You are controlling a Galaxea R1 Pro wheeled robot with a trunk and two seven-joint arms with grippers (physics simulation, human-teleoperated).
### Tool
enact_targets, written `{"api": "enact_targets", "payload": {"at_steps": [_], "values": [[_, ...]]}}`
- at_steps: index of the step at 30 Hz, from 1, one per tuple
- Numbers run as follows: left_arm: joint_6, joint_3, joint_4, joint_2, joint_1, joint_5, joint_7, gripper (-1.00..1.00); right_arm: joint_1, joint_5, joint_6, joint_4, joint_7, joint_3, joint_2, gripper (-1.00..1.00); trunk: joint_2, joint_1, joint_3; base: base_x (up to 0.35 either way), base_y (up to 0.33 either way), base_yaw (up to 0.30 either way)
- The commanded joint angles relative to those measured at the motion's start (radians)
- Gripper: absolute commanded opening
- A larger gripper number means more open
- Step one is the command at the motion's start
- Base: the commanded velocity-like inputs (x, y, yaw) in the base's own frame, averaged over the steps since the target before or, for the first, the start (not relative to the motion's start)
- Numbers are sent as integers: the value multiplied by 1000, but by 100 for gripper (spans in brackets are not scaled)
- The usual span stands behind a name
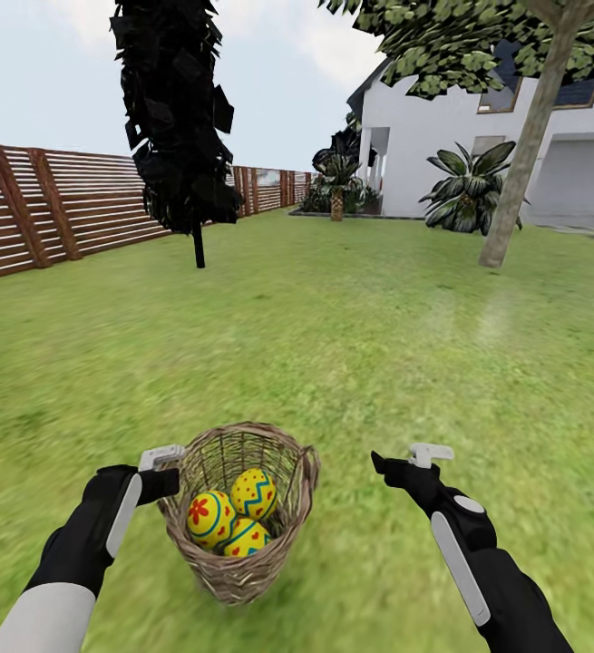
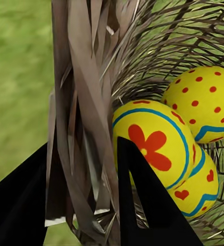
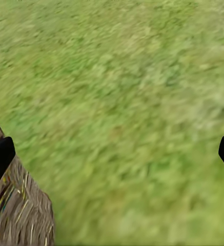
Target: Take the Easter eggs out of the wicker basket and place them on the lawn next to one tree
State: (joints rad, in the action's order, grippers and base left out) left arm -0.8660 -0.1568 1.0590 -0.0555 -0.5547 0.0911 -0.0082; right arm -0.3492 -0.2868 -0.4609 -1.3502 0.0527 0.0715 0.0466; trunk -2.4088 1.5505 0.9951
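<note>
Lawn (image 1: 360,345): open grass up to fence (image 1: 61,204) and tree (image 1: 523,172). Basket (image 1: 242,567): holds three eggs (image 1: 233,521). Left gripper (image 1: 162,464): fingers straddle and pinch the basket wall. Right gripper (image 1: 414,461): spread wide, empty, beside basket.

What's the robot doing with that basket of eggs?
The robot's left gripper is closed on the rim of the wicker basket, one finger inside and one outside. All three Easter eggs are in it. The right gripper is open over the lawn beside it. A tree stands ahead to the right.
</note>
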Motion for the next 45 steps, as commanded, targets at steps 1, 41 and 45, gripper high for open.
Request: {"api": "enact_targets", "payload": {"at_steps": [1,41,45], "values": [[-5,-1,1,0,-1,16,1,-100,0,-8,-4,-1,6,2,1,100,7,-4,-2,0,0,0],[-18,-7,53,11,-2,17,1,-100,1,-8,2,1,7,-4,-1,100,287,-157,-139,0,0,-114],[-18,-6,51,10,-2,16,1,-100,1,-10,3,7,6,-8,2,100,315,-173,-145,0,0,-52]]}}
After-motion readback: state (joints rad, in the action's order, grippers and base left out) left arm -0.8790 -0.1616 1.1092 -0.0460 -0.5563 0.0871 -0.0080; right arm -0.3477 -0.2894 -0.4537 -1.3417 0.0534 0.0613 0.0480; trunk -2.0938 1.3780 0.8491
